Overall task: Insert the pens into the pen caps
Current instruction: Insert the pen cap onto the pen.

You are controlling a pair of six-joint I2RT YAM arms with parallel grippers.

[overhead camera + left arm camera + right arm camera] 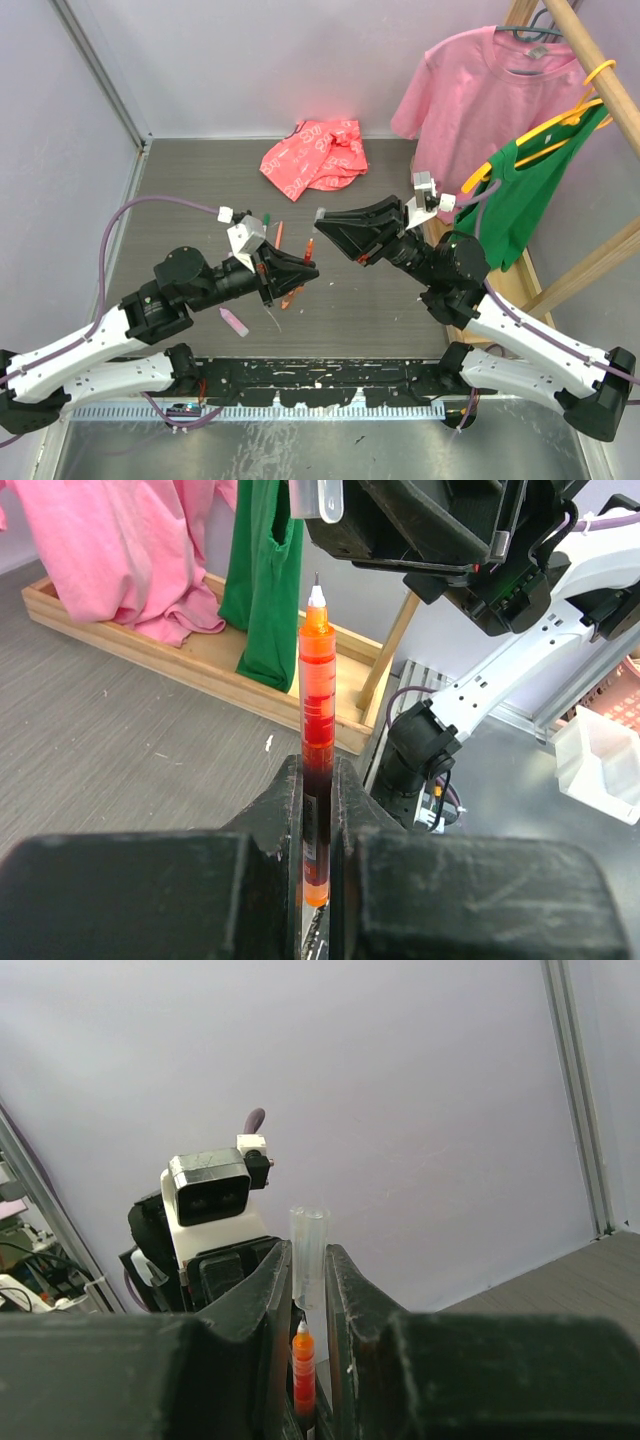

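Clenched left fingers (316, 810) grip an orange pen (316, 710), its tip aimed upward at the clear cap (308, 1245) that the right fingers (306, 1290) grasp mid-air above the tabletop (180, 200). Pen and cap axes look nearly aligned, tip just short of the cap's mouth.

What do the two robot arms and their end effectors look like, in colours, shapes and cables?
Both arms have white shells with black joints. The left end effector and right end effector are black wedge shapes, each with a white camera block behind. A purple cable runs along each arm.
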